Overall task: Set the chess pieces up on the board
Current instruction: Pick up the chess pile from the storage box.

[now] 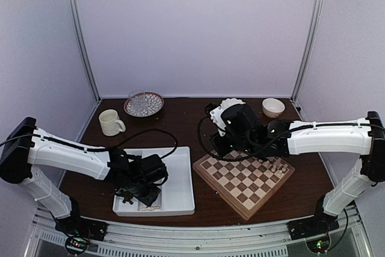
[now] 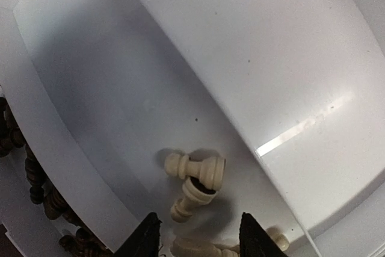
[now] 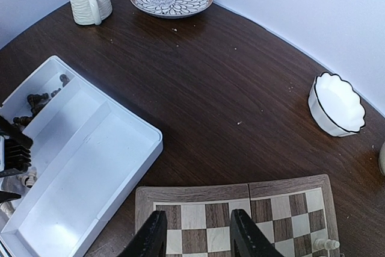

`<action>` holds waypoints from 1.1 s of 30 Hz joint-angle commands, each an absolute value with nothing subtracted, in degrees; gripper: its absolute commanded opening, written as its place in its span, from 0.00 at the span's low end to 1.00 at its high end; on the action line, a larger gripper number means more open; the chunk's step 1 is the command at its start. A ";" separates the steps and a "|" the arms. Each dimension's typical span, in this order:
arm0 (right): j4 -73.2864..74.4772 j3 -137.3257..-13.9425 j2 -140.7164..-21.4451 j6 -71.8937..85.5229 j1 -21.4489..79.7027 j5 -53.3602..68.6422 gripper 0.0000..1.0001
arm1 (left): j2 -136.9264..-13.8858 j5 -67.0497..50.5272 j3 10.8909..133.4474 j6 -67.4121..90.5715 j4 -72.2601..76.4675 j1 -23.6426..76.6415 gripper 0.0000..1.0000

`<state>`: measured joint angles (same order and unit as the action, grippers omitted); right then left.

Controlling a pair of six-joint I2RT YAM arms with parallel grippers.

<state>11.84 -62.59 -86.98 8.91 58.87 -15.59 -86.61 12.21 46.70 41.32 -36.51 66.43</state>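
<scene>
the left fingers (image 2: 147, 238) hang spread inside the tray (image 2: 289, 58), pinching nothing. pale pieces (image 2: 195, 170) lie toppled just ahead of the tips, and another lies between them, cut off by the frame's bottom edge. a low wall on their left parts them from the dark pieces (image 2: 33, 176) heaped in the next compartment. the right fingers (image 3: 150, 239) are also spread with nothing between them, above the far rim of the board (image 3: 198, 192). the board sits cornerwise right of the tray, near the front edge of the counter (image 1: 180, 130), with a strip of bare wood between them. a few pale pieces stand near its right corner, too small to tell apart. from above the right arm hides the board's far corner. a mug (image 1: 110, 122), a plate (image 1: 143, 105) bearing a glass (image 1: 138, 99), and a bowl (image 1: 274, 107) stand along the far edge, well apart from both arms.
</scene>
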 commanded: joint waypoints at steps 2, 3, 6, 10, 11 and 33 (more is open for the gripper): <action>11.69 -63.39 -87.37 8.46 59.50 -16.70 0.38 | -90.95 13.17 48.42 39.01 -36.99 66.70 0.42; 11.65 -63.45 -87.41 8.36 59.59 -16.70 0.38 | -91.91 12.95 48.81 38.72 -37.29 66.71 0.39; 11.64 -63.46 -87.30 8.35 59.65 -16.76 0.38 | -93.44 12.06 49.51 38.41 -37.33 66.67 0.28; 11.49 -63.20 -87.04 8.45 59.82 -17.15 0.38 | -92.11 12.98 49.43 38.27 -37.13 66.66 0.05; 11.48 -63.15 -86.89 8.44 59.83 -17.14 0.38 | -91.19 13.48 49.22 38.31 -37.03 66.64 0.05; 0.21 -56.64 -82.21 3.18 64.05 7.01 0.40 | -58.55 10.92 37.48 39.19 -17.96 66.68 0.09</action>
<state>4.82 -58.06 -84.09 5.50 63.31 -5.32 -63.53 13.56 40.75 39.53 -26.35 66.50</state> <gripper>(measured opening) 0.399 0.095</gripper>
